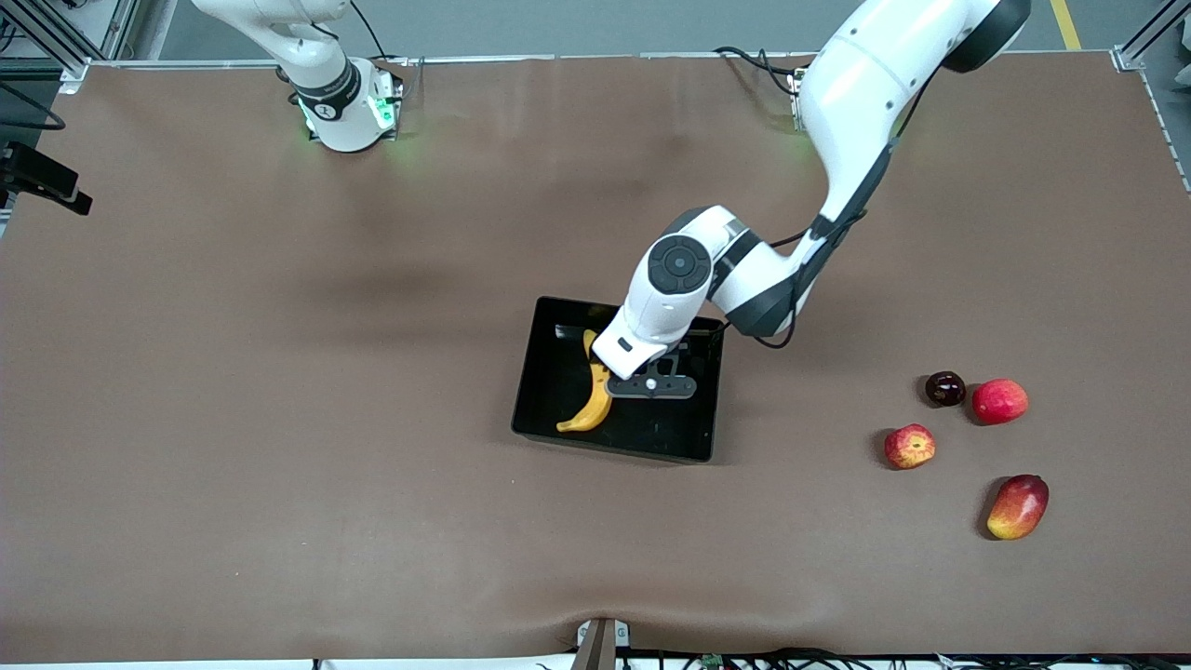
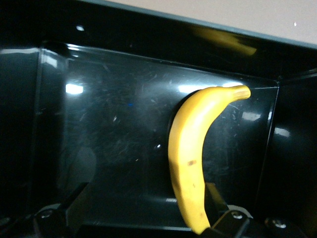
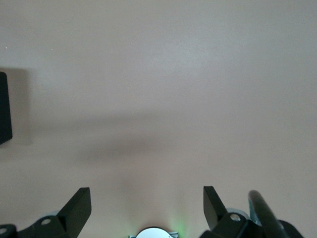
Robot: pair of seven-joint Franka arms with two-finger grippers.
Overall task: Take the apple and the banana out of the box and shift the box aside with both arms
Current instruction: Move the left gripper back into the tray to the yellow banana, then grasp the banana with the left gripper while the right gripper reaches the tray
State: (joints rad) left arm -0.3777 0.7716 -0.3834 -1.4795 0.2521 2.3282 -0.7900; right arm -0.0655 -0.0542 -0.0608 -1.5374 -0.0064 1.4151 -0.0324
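Note:
The black box (image 1: 651, 435) stands mid-table with the yellow banana (image 1: 591, 402) lying on its floor. My left gripper (image 1: 651, 383) is above the box, open. In the left wrist view the banana (image 2: 190, 144) lies on the box floor (image 2: 114, 124) below one finger (image 2: 214, 196), and the gap between the fingers of the left gripper (image 2: 146, 196) holds nothing. The red-and-yellow apple (image 1: 910, 446) rests on the table toward the left arm's end. My right gripper (image 3: 146, 194) hangs open over bare table by its own base, where the right arm waits.
Beside the apple lie a red round fruit (image 1: 1000, 401), a dark round fruit (image 1: 944, 388) and a red-yellow mango (image 1: 1018, 506). The right arm's base (image 1: 349, 112) stands at the table's back edge. A black object's edge (image 3: 3, 106) shows in the right wrist view.

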